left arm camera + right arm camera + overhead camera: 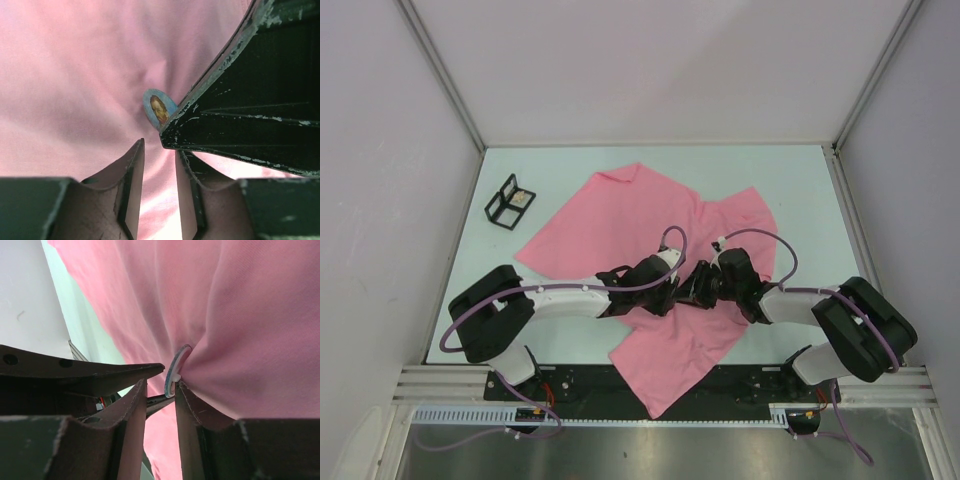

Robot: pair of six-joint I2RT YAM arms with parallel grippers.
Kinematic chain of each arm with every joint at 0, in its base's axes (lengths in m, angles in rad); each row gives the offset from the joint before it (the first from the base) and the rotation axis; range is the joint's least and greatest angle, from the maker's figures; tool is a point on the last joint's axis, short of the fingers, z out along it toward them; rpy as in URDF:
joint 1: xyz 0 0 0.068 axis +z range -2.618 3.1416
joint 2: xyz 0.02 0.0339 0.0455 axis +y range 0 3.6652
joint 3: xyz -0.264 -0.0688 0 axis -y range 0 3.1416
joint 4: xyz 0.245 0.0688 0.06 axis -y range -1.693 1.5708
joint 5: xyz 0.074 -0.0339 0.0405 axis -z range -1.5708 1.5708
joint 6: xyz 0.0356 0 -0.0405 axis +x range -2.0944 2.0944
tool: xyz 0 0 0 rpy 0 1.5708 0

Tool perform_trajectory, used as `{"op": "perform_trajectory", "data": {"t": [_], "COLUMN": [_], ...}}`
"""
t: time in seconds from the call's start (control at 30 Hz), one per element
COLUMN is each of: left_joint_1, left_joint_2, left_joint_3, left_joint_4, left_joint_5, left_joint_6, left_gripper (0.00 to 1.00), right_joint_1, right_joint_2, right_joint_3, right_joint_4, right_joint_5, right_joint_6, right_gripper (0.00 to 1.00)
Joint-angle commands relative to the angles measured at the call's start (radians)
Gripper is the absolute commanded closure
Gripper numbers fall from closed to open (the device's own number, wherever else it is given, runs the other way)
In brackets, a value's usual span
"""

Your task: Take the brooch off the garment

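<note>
Meeting over the pink garment spread on the surface, both tools stand partly open, gripping nothing; the right tool seems to touch the brooch, just beyond the left tool.

From high behind the robot we look down over the whole tabletop; both wrist views press close against the garment, sharing the brooch, face-on from the left, edge-on from the right
</note>
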Motion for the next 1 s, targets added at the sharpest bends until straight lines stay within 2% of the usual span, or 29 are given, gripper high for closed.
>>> {"op": "perform_trajectory", "data": {"t": [0.0, 0.13, 0.17, 0.7, 0.9, 0.93, 0.97], "left_joint_1": [0.009, 0.007, 0.006, 0.006, 0.042, 0.058, 0.064], "left_joint_2": [-0.016, -0.027, -0.028, -0.042, -0.019, -0.013, -0.010], "left_joint_3": [0.014, 0.000, -0.009, -0.030, -0.017, -0.017, -0.021], "left_joint_4": [0.081, 0.099, 0.108, 0.132, 0.138, 0.151, 0.156], "left_joint_5": [-0.017, 0.008, 0.014, 0.034, 0.025, 0.034, 0.048], "left_joint_6": [0.018, 0.013, 0.013, -0.022, 0.006, 0.006, 0.004], "left_gripper": [0.63, 0.60, 0.52, 0.49, 0.57, 0.60, 0.67], "right_joint_1": [0.018, 0.018, 0.018, 0.029, 0.035, 0.035, 0.035], "right_joint_2": [-0.021, -0.024, -0.024, -0.026, -0.019, -0.019, -0.022], "right_joint_3": [0.032, 0.031, 0.032, 0.031, 0.031, 0.031, 0.031], "right_joint_4": [0.017, 0.020, 0.024, 0.040, 0.038, 0.038, 0.033], "right_joint_5": [-0.032, -0.036, -0.038, -0.038, -0.030, -0.029, -0.027], "right_joint_6": [0.074, 0.109, 0.115, 0.180, 0.180, 0.181, 0.178], "right_gripper": [0.67, 0.68, 0.68, 0.68, 0.68, 0.69, 0.68]}}
